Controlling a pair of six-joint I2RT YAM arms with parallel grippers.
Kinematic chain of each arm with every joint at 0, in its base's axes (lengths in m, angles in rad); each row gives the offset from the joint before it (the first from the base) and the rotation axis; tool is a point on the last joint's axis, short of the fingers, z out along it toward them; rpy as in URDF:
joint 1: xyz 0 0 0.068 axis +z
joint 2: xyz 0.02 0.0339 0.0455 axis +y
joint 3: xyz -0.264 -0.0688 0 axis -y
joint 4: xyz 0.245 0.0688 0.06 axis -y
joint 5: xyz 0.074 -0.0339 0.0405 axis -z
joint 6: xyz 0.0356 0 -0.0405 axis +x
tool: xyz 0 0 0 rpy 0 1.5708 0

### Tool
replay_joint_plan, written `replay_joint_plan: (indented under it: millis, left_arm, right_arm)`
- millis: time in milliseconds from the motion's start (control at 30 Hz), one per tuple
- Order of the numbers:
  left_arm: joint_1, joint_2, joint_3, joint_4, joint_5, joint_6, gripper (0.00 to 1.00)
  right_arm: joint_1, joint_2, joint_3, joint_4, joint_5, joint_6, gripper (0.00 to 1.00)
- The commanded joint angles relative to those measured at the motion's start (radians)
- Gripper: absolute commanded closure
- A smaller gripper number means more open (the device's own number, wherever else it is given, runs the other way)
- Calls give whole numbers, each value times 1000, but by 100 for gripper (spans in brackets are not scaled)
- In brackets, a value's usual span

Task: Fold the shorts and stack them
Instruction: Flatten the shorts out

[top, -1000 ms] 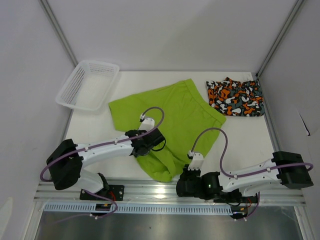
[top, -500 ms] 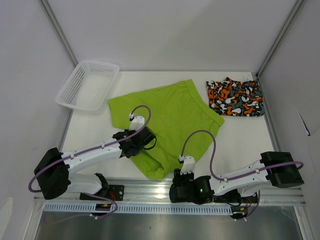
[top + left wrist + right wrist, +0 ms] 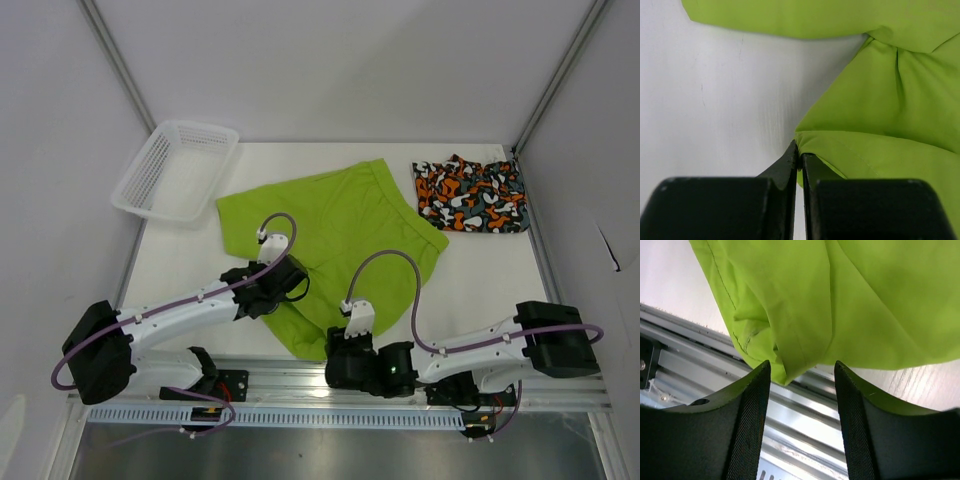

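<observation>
Basket point(image 3: 175, 170), one, white mesh, sits at ten o'clock on the table point(image 3: 490, 268). Left end effector point(image 3: 799, 156) is pinched on a fold of the lime green shorts point(image 3: 340, 225) mid-table, shown only by its wrist view. Right end effector point(image 3: 801, 369) stands apart at six o'clock, their hem overhanging the rail point(image 3: 800, 415). Camo shorts point(image 3: 470, 193), the second pair, lie at two o'clock.

- Top view: bright, even, diffuse light. The white table point(image 3: 490, 285) beside the lime green shorts point(image 3: 340, 225) is nearly washed out, with no hard glare.
- Only faint, soft shadows lie under the arms at the shorts' near edge.
- The metal rail point(image 3: 280, 375) just below the shorts carries a mild sheen.
- Left wrist view: the shorts' folds point(image 3: 880, 100) are crisp, while the left gripper point(image 3: 799, 157) is dark and soft-edged.
- Right wrist view: the stitching is sharp, and the right gripper point(image 3: 802, 365) is slightly blurred.
</observation>
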Motion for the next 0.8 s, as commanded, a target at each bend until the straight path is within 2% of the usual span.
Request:
replay_joint_plan:
  millis: [0, 33, 100, 133, 200, 233, 300, 500, 767]
  left_arm:
    - [3, -8, -7, 33, -3, 6, 94]
    - [3, -11, -10, 34, -5, 6, 94]
    - [3, -14, -10, 33, -8, 6, 94]
    - [3, -17, -9, 31, -9, 6, 94]
    - [4, -18, -10, 28, -14, 6, 94]
    - [4, -18, -7, 25, -17, 3, 94]
    - [12, -17, -10, 21, -23, 3, 94]
    - [67, -12, -27, 30, -40, -2, 94]
    - [180, 23, -56, 109, -15, 52, 91]
  right_arm:
    - [-25, 54, 60, 41, 22, -49, 43]
    - [-39, 69, 70, 29, 22, -45, 45]
    - [-53, 99, 109, -17, 23, -19, 55]
    - [-54, 121, 121, -29, 28, -13, 67]
    - [-51, 149, 166, -75, 46, 0, 79]
    - [-45, 160, 185, -94, 54, 3, 91]
    - [-25, 183, 256, -176, 66, 20, 100]
    - [64, 321, 440, -427, 134, 136, 100]
    - [111, 389, 407, -392, 111, 202, 100]
